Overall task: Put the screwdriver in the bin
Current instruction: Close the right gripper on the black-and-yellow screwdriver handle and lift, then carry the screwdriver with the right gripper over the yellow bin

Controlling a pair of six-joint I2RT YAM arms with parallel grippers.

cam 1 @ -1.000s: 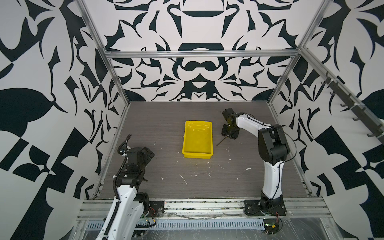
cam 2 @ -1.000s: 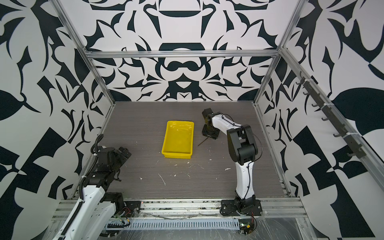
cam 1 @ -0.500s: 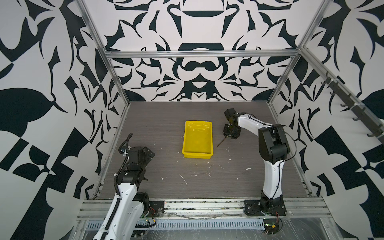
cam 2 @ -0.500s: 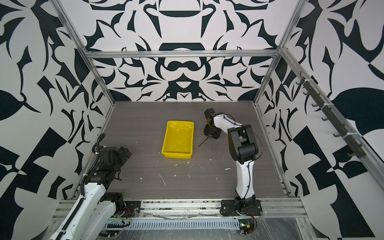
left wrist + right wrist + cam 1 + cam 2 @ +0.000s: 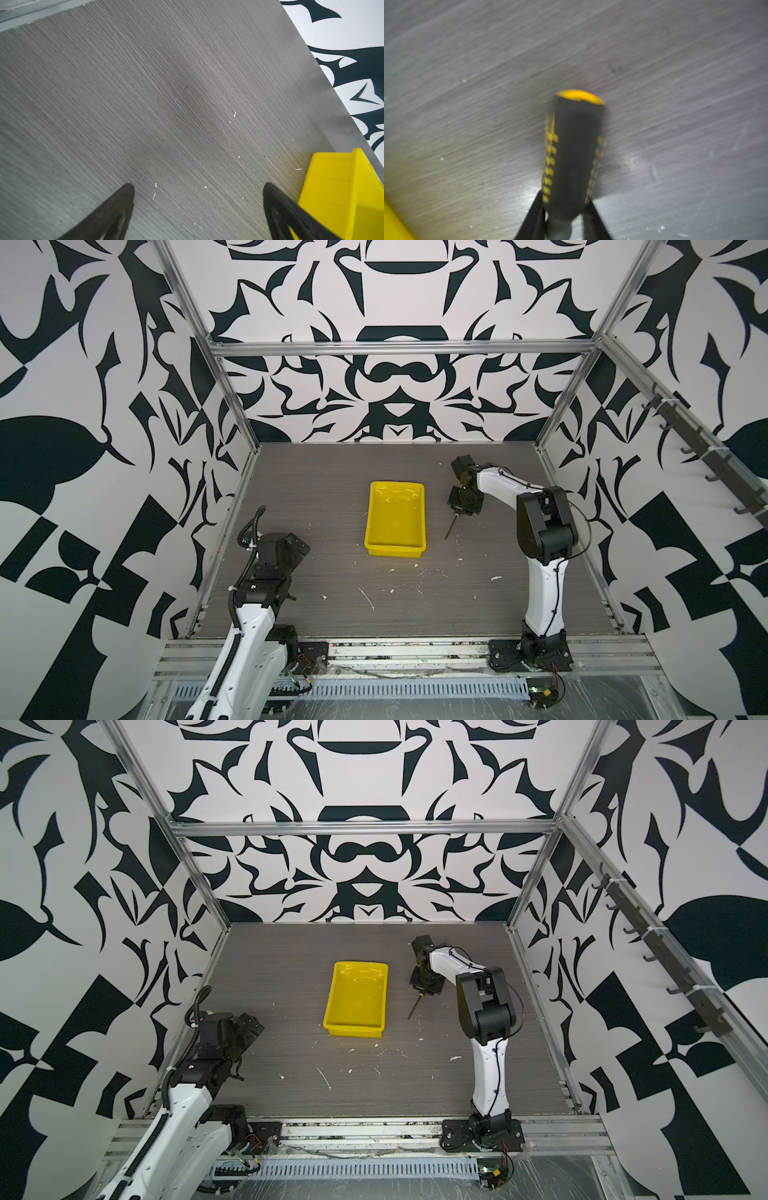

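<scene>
A robot lab test cell: black-and-white patterned walls (image 5: 395, 302), aluminium frame (image 5: 399, 349), grey table (image 5: 457, 614), left arm (image 5: 249, 635) and right arm (image 5: 544, 593) bolted near.

Blurred grip, cropped edges
The right wrist view was smeared: the screwdriver (image 5: 574, 158) ran off its edge past the right end effector (image 5: 564, 199), and the bin (image 5: 392, 224) showed only a corner sliver. In both top views that end effector hid the handle.
</scene>
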